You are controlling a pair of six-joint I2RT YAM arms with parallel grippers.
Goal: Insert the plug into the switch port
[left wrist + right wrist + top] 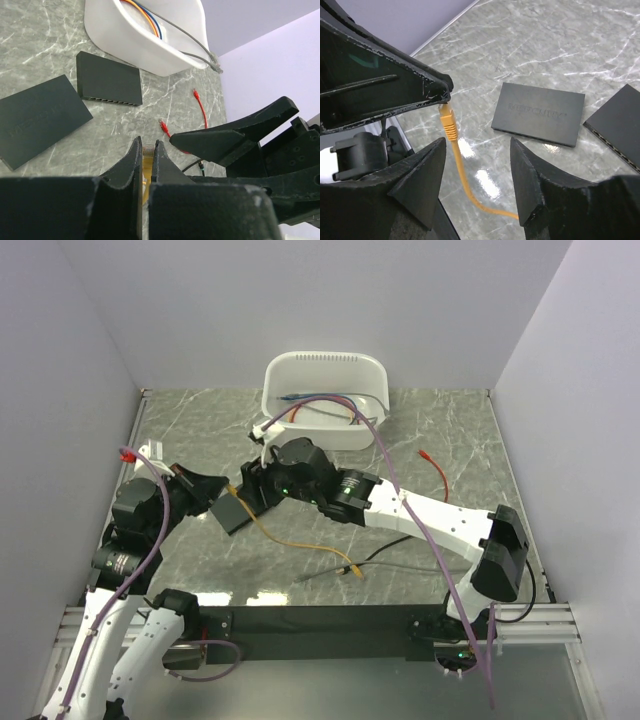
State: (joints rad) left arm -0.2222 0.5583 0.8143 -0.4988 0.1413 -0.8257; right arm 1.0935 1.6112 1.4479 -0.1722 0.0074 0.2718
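My left gripper (147, 144) is shut on the yellow plug (147, 150), which hangs from its tips above the table with the yellow cable (462, 180) trailing down. My right gripper (477, 150) stands open just below the plug (447, 117), its fingers to either side of the cable and not touching it. Two black switches lie flat. One (109, 80) shows its row of ports along the near edge. The other (538, 113) lies lid up with a brand name on it. In the top view both grippers meet over a switch (232, 512).
A white basin (325, 398) holding several cables stands at the back. A red cable (437, 472) lies to the right, and a dark cable (400, 560) near the front. The yellow cable (300, 543) runs across the marble table toward the front.
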